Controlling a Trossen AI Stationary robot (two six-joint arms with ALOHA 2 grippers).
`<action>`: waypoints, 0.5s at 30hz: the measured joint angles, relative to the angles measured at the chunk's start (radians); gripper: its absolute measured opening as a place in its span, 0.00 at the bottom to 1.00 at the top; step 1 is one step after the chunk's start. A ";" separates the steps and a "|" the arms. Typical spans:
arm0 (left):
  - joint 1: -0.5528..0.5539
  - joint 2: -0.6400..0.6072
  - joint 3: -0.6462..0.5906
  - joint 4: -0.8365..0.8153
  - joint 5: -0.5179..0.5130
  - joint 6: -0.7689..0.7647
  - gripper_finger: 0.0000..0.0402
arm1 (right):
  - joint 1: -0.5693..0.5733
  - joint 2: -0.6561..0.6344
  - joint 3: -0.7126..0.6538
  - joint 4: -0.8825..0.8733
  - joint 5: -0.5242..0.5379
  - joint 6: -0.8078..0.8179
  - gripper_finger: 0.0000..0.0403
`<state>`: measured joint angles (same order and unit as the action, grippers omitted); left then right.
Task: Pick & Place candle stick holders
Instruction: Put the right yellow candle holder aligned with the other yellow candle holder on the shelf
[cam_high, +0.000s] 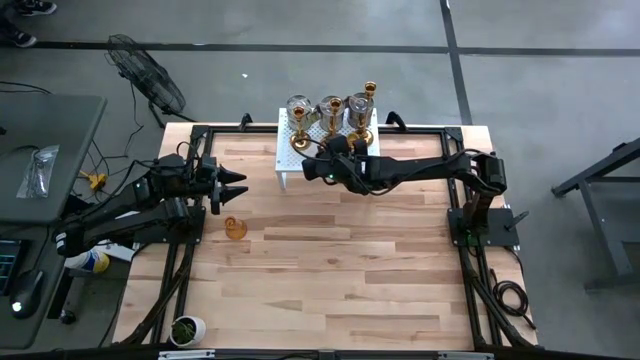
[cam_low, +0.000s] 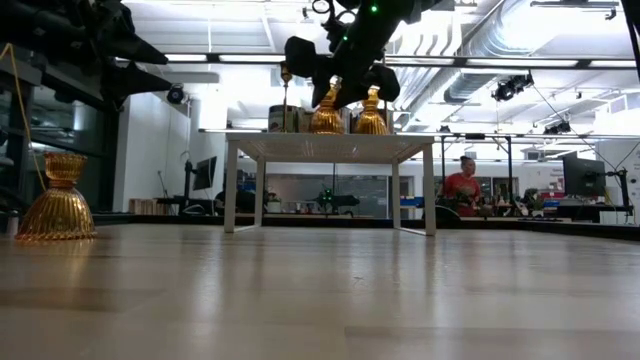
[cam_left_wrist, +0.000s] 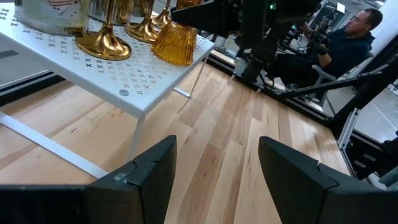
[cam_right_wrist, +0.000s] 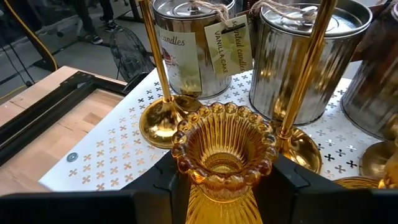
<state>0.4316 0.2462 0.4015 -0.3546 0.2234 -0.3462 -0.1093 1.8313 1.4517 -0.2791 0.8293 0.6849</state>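
The right tool (cam_right_wrist: 221, 180) is gripping an amber glass candle holder (cam_right_wrist: 224, 155), fingers on either side of its ribbed body below the beaded rim. It's sitting over the front part of the white perforated stand (cam_high: 300, 160), which stands at the desk's far edge, mid-way along. I can't tell whether the cup is resting on the stand or is just above it. The grip below the rim is prob. chosen so the flared rim can't slip down through the fingers.

Packed close behind it on the stand are the gold stemmed holders (cam_right_wrist: 163, 121) and silver ribbed tins (cam_right_wrist: 186, 43) w/ "vanilla cake" tags. That crowding is likely why the tool is coming in from the open front side, not from above the tall stems.

The left tool (cam_high: 232, 185) is hanging near the desk's left edge, pointing at the stand, fingers apart and holding nothing — waiting, by the look of it. Just beside it, a second amber holder (cam_high: 235, 228) is standing on the bare desk (cam_high: 380, 280), well apart from the stand, so prob. the drop zone.
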 joint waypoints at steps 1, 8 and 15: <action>0.000 0.000 0.000 0.000 0.000 0.000 0.56 | 0.000 0.000 0.000 0.000 0.004 0.000 0.33; 0.000 0.000 0.000 0.000 0.000 0.000 0.56 | 0.000 0.000 0.000 -0.001 0.009 0.000 0.37; 0.000 0.000 0.000 0.000 0.000 0.000 0.56 | 0.000 0.000 0.000 0.003 0.010 0.001 0.43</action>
<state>0.4316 0.2464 0.4012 -0.3546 0.2234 -0.3462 -0.1097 1.8313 1.4517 -0.2762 0.8398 0.6855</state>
